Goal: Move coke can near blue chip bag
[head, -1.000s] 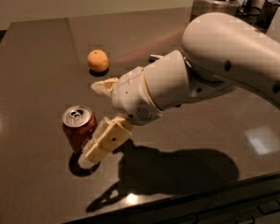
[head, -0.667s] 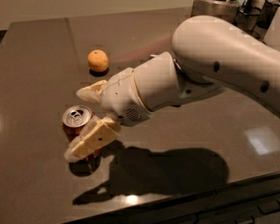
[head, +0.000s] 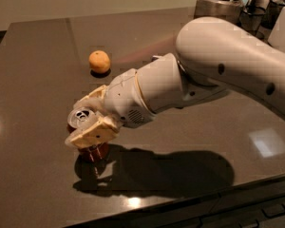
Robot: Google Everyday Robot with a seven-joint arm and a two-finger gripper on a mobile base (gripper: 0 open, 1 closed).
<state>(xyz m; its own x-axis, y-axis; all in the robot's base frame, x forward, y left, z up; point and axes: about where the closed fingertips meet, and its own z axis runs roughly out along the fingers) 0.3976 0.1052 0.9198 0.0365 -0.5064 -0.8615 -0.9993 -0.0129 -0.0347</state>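
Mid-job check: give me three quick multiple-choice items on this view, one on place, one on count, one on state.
1. The orange lies: A) beyond the coke can, farther up the table; B) on the can; C) at the near edge.
2. Blue chip bags in view: A) two; B) one; C) none.
3. The gripper is: A) over the orange; B) closed on the coke can; C) open on the table.
Answers: 1A, it sits behind the can; 2C, no blue chip bag shows; 3B, its fingers flank the can closely.
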